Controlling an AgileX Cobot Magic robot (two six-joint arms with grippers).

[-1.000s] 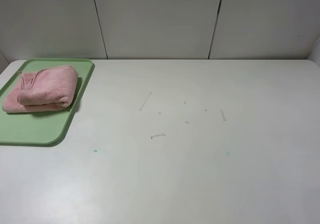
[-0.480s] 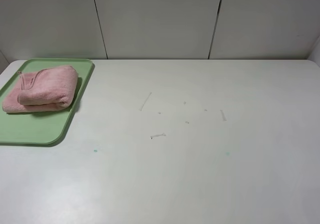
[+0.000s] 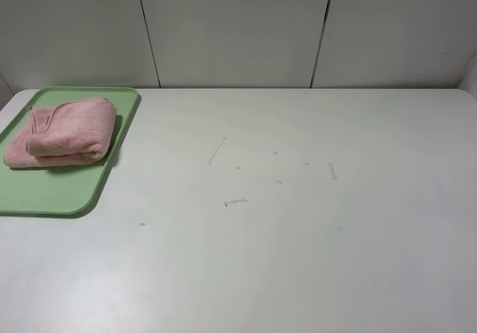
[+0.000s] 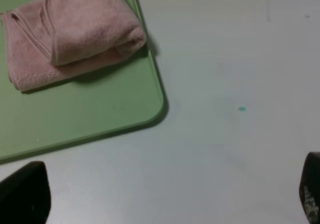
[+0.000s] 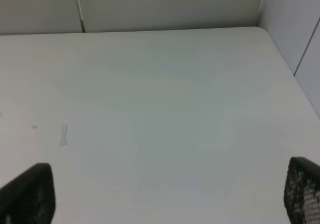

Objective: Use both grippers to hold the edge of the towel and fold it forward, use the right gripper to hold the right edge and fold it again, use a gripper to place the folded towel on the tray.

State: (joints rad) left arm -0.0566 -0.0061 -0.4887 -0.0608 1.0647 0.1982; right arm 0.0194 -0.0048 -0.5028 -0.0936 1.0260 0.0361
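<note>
Exterior high view: the towel (image 3: 63,132) lies folded into a thick pink bundle on the far half of the tray (image 3: 52,195), at the far left corner of the counter (image 3: 298,258). The bundle's long axis runs across the tray's width, left to right and slightly tilted, with its rounded fold toward the tray's right rim and the stacked loose layers toward the left. The edge of the towel (image 3: 41,119) shows as a thin hem curving over the top layer near the left end. The tray's own long axis runs from the far wall toward the near side, leaning left; its near half is bare green, and its left side is cut off by the frame.

To the right of the tray the white counter stretches wide, marked only by a few faint scuffs (image 3: 235,201) and small specks.

Neither arm appears in this view. From the left wrist, the left tool (image 4: 165,196) has its fingers spread wide at the frame's corners, holding nothing, above the counter just beside the tray's near right corner. The right tool (image 5: 170,191) is likewise spread and empty, over bare counter near the right edge.
</note>
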